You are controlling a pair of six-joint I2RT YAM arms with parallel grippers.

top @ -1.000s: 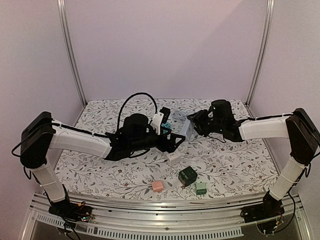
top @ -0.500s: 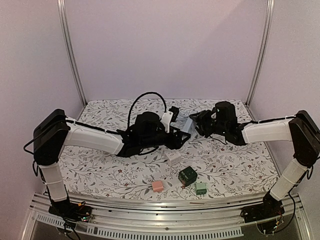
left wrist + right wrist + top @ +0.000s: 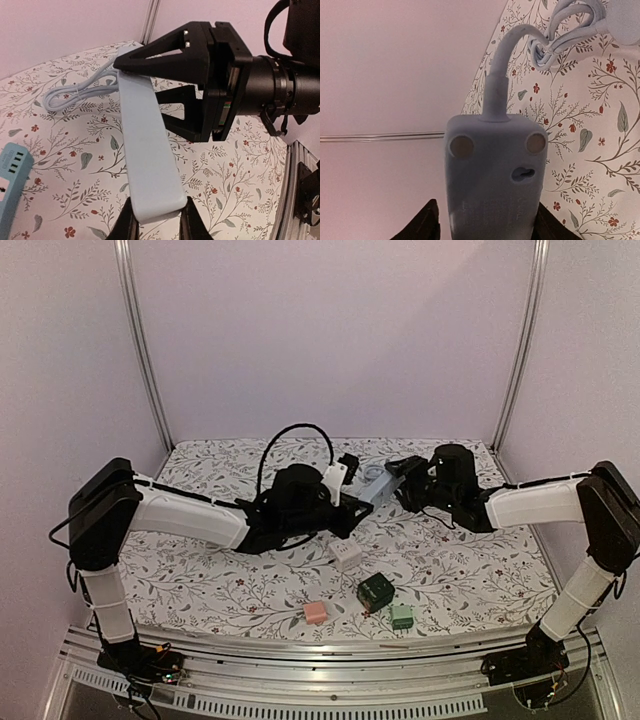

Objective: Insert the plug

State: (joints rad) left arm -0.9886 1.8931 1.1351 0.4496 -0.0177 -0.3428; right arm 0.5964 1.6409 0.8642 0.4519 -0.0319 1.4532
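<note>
Now I am gripping the pale blue power strip (image 3: 150,150) aloft, left gripper (image 3: 157,220) closed on 1 end and right gripper (image 3: 492,220) opening around its cord end, aiming to level it as 1 hand frees for the white plug (image 3: 345,553) lying on the table.

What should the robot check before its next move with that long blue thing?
1. Left tool pinching the power strip: ok.
2. Right tool gripping its cable end: not ok, it is opening.
3. Power strip off the table: ok, it looks lifted.
4. Cable free to follow: cannot tell, it lies bundled.
5. Socket side facing up: cannot tell; the right wrist view shows only the back.
6. A plug held ready: not ok, the left tool holds the power strip and the right is only opening.
</note>
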